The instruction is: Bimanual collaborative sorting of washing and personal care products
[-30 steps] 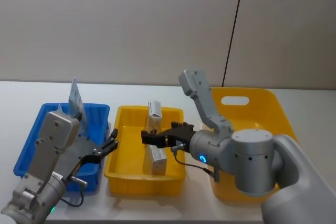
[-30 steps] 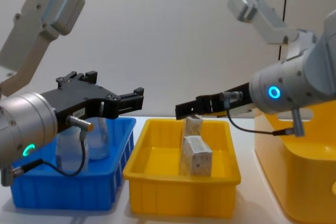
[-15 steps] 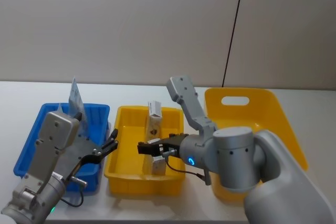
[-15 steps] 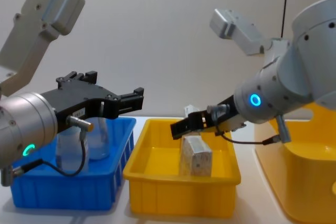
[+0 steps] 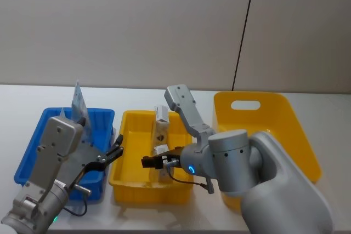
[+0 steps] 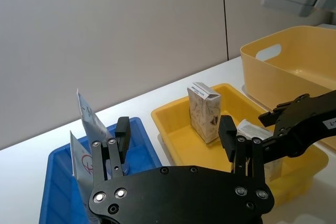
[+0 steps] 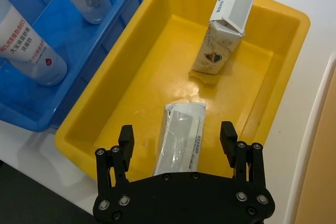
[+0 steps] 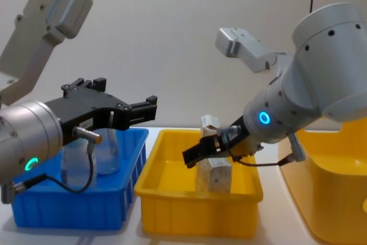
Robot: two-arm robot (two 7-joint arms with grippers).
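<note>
Right hand lower, over carton

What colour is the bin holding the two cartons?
Yellow; the small bin shows best in the right wrist view.

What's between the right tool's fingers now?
The nearer whitish carton in the small yellow bin, framed untouched by the open right tool in the right wrist view. Left tool hovers open by the blue bin.

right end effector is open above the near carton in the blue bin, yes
No: the carton is in the small yellow bin, not the blue bin, as the right wrist view shows. The right end effector is open above it. The left end effector hangs open by that blue bin.
</note>
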